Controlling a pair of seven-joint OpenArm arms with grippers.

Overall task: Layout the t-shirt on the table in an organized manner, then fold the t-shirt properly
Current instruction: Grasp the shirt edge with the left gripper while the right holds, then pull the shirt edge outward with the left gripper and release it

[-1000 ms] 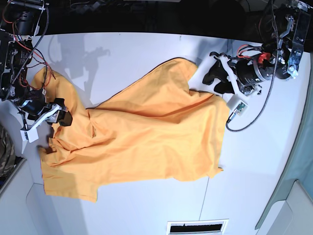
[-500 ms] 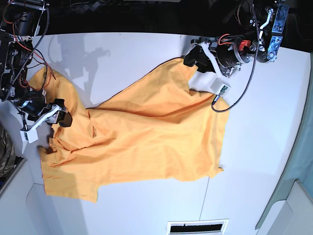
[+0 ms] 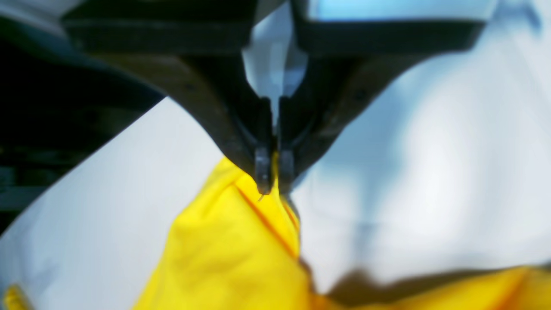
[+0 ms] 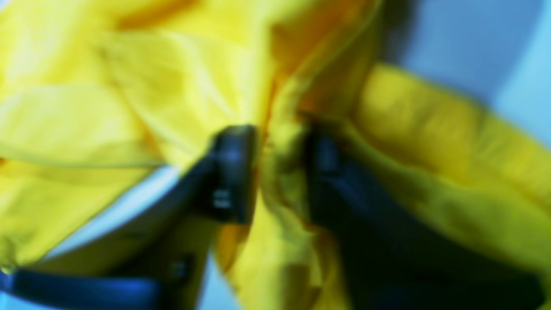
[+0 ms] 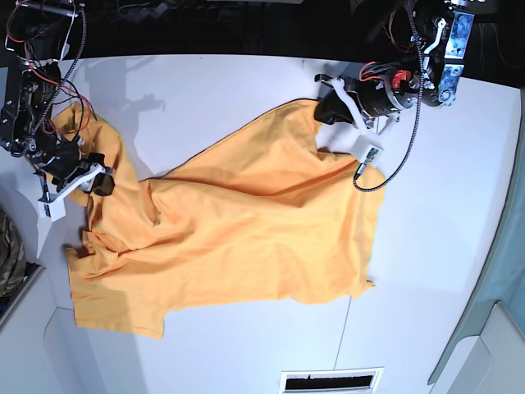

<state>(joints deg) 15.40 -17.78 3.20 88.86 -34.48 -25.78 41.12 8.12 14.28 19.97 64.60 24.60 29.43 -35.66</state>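
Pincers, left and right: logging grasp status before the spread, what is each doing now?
Left pincer: closed, pinching an edge of the t-shirt.
Right pincer: closing on a bunched fold of the t-shirt.

Looks like a robotics lab or test bench to me. You've got a big plain white table with two arms mounted at its far corners, loose red and black wiring hanging off the far-left one, and a coiled black cable dangling near the far-right corner.
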